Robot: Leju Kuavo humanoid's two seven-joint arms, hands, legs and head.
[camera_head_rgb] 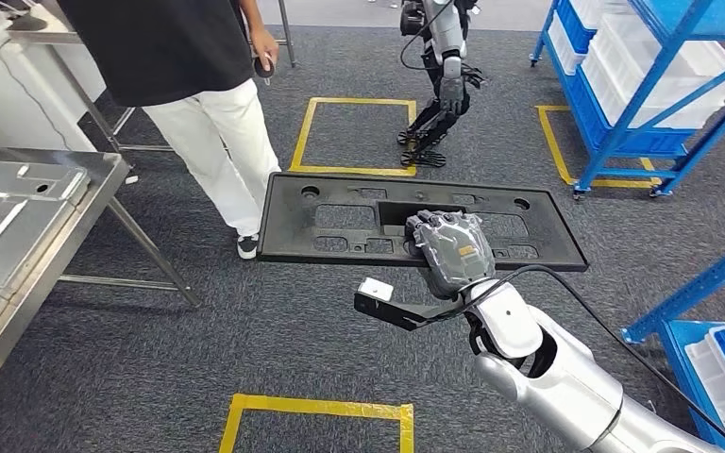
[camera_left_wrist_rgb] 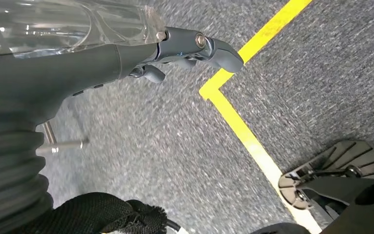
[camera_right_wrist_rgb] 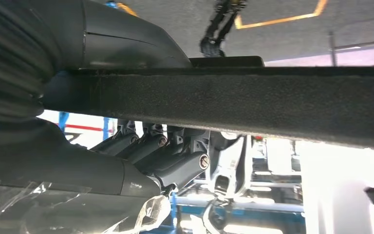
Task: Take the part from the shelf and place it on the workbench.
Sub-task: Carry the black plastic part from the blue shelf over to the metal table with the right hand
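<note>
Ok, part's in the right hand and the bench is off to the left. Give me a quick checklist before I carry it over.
1. Right hand grips the black part: ok.
2. Part level: ok, roughly flat.
3. Grip centred: not ok, held at one long edge, far side unsupported.
4. Path to the workbench: not ok, a person stands beside it.
5. Left hand free to help: ok, holds nothing.
6. Bench landing spot: cannot tell.
</note>
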